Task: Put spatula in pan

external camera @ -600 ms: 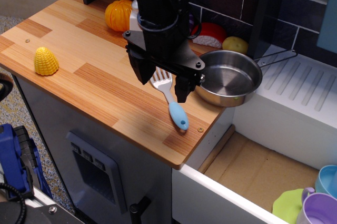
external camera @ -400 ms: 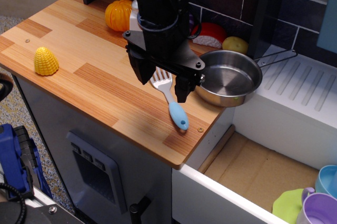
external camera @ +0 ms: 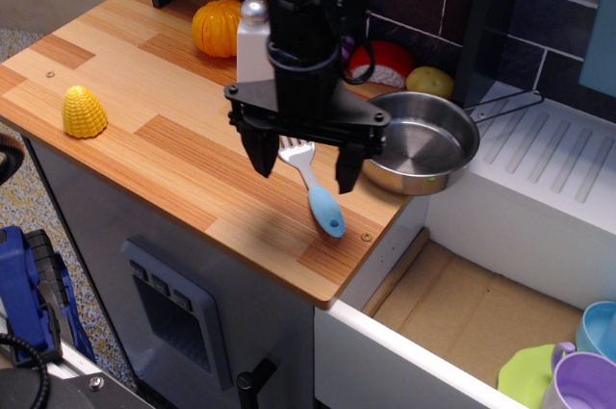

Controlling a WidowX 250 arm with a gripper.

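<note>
1. The claw [external camera: 304, 164] is spread wide, nothing in it, hanging right over the spatula [external camera: 313, 187] with one finger on each side of the white slotted head. It looks a bit above the wood, though I can't tell exactly how high.

2. The spatula lies flat near the front right corner of the surface [external camera: 144, 130], blue handle pointing at the edge. The pan [external camera: 421, 152] sits just to its right, partly overhanging toward the white draining board [external camera: 549, 164], and it's empty.

3. What could go wrong, I'd guess: the head is thin and flat, so if the fingers close too high they'll just skate over it. Close off-centre and it could pivot and slide off that front edge, since the handle is already near it.

4. The right finger is also close to the pan rim, so a sloppy descent might bump the pan further off its perch.

5. Rest of the scene: toy kitchen with a wood-look surface, yellow corn [external camera: 84, 112] at the left, an orange pumpkin [external camera: 216, 27] and a white bottle [external camera: 253, 39] at the back, and dark tiles behind.
</note>
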